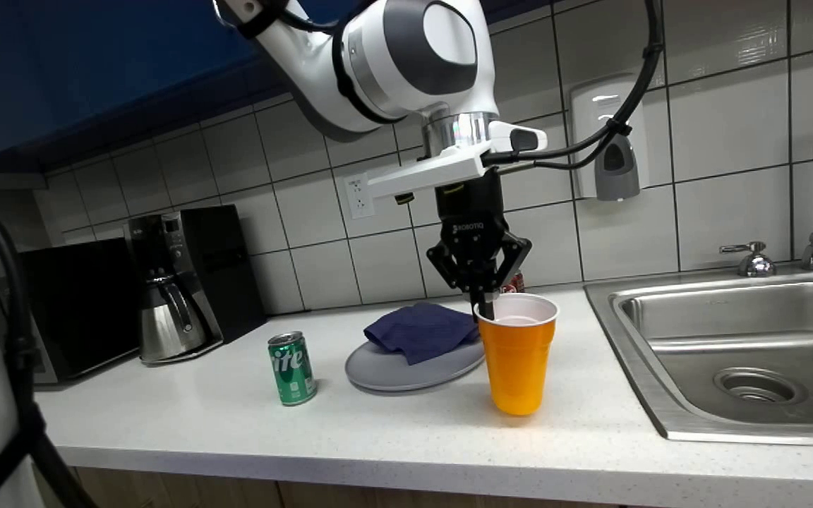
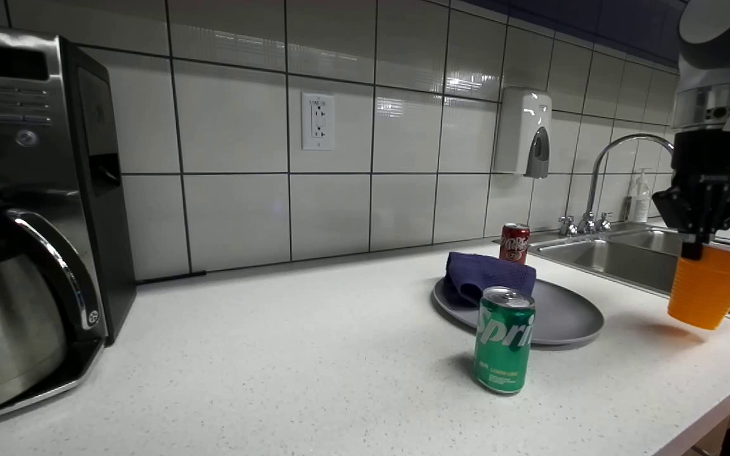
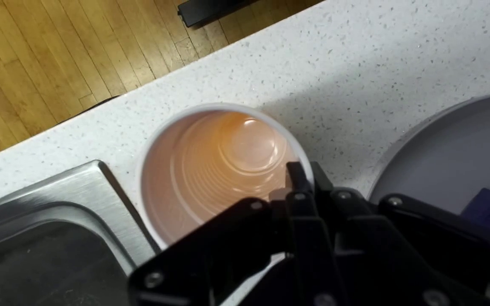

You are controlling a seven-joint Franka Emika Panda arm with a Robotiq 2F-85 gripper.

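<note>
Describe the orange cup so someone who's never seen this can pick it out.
Start at the steel sink set into the white counter, then look between it and the grey plate. There the black gripper pinches the rim of the orange cup, which is pale inside. Being orange and gripped sets it apart from the plate and the green Sprite can.

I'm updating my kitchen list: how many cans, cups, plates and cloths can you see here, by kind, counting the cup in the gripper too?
Cans, the green can and the red can: 2
Cups, the orange cup: 1
Plates, the grey plate: 1
Cloths, the dark cloth: 1
Total: 5
</note>
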